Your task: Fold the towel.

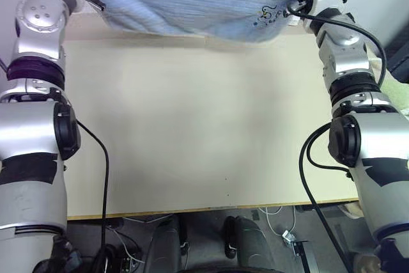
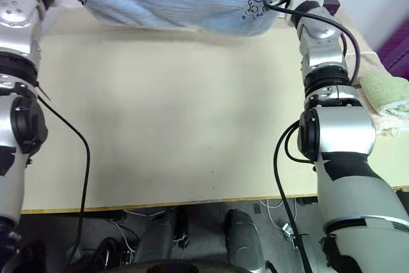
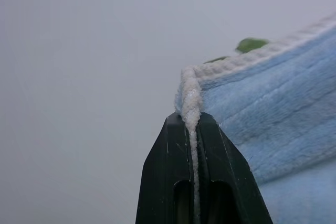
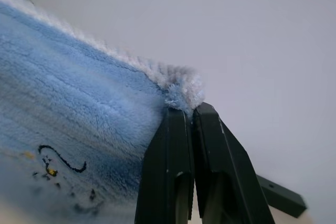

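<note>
The light blue towel [image 1: 192, 1] hangs stretched between both raised arms, above the far part of the beige table [image 1: 192, 132]. A small dark cartoon mark [image 1: 267, 15] sits near its right corner. My left gripper [image 3: 192, 121] is shut on the towel's [image 3: 262, 114] whitish-trimmed left corner. My right gripper [image 4: 190, 113] is shut on the towel's [image 4: 79, 103] right corner, next to the mark [image 4: 58, 163]. The towel's upper edge runs out of the head views at the top.
A green folded towel [image 2: 388, 94] lies on a pale cloth at the table's right edge, beside my right arm. The table's near edge [image 1: 211, 209] runs across the lower part of the view, with cables and floor below it.
</note>
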`<action>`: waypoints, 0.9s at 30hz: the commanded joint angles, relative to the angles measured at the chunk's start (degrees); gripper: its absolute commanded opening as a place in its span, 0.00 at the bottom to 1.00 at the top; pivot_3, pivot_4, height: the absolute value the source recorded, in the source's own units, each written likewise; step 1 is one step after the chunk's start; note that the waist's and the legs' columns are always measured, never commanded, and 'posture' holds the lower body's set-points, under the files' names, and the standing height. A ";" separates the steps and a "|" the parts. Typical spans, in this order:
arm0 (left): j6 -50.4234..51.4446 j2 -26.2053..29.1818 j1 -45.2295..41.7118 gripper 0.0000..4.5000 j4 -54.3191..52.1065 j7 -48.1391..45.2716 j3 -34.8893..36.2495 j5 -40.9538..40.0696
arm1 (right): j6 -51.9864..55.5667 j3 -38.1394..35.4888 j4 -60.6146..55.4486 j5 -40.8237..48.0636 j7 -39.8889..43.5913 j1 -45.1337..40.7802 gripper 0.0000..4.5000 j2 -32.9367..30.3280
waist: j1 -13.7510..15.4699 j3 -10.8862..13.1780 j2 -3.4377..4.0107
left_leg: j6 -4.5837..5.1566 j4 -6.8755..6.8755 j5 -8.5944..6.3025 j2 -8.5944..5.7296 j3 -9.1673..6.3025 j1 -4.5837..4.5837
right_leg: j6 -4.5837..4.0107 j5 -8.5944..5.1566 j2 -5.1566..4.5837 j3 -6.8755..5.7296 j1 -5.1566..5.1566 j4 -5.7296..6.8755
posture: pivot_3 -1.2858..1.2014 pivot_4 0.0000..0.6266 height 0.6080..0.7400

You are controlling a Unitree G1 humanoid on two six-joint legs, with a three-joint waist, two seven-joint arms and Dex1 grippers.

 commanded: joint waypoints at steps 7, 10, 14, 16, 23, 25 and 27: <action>-9.92 3.29 23.08 0.02 -7.63 -36.25 6.01 -13.11 | 11.58 2.21 -38.70 9.55 23.72 34.99 0.00 -1.50 | 0.47 0.01 0.04 | 0.02 0.25 -0.02 0.04 -0.07 0.16 | -0.01 -0.01 0.00 0.00 0.18 0.17 | 0.52 0.24 1.00; -12.28 4.79 31.88 0.02 -12.78 -43.09 6.06 -15.28 | 17.17 1.29 -49.87 11.38 26.00 43.48 0.00 -4.77 | 0.41 0.01 0.04 | 0.06 0.23 -0.05 0.03 -0.06 0.17 | -0.01 -0.01 -0.01 0.01 0.20 0.12 | 0.52 0.24 1.00; -10.28 7.26 39.52 0.02 -18.00 -48.91 6.77 -18.08 | 22.81 -0.84 -58.33 13.89 28.38 47.97 0.00 -10.14 | 0.40 0.01 0.04 | 0.34 0.25 -0.22 0.07 -0.15 0.20 | -0.11 0.04 -0.02 0.00 0.18 0.19 | 0.52 0.24 1.00; -8.60 8.40 42.12 0.02 -20.30 -50.99 6.70 -19.01 | 23.78 -1.56 -60.42 14.56 29.02 49.20 0.00 -11.82 | 0.40 0.00 0.02 | 0.37 0.25 -0.25 0.09 -0.18 0.27 | -0.16 0.07 -0.01 0.00 0.20 0.21 | 0.52 0.24 1.00; -2.07 10.91 49.30 0.02 -27.72 -56.15 7.39 -22.73 | 17.58 -1.08 -63.86 14.61 35.68 57.08 0.00 -16.19 | 0.59 -0.03 -0.02 | 0.48 0.28 -0.31 0.09 -0.17 0.32 | -0.16 0.07 -0.01 -0.02 0.33 0.11 | 0.52 0.24 1.00; -0.84 11.81 52.27 0.02 -30.41 -57.39 7.65 -23.49 | 18.08 -1.30 -64.85 15.37 37.69 58.82 0.00 -17.26 | 0.52 -0.03 -0.01 | 0.47 0.30 -0.31 0.09 -0.16 0.33 | -0.16 0.07 -0.01 -0.02 0.32 0.15 | 0.52 0.24 1.00; 1.04 12.85 55.85 0.02 -34.04 -58.82 8.06 -24.72 | 18.99 -1.93 -66.42 16.80 39.38 60.60 0.00 -18.18 | 0.43 -0.03 -0.02 | 0.47 0.29 -0.31 0.11 -0.18 0.34 | -0.16 0.07 -0.01 -0.02 0.30 0.17 | 0.52 0.24 1.00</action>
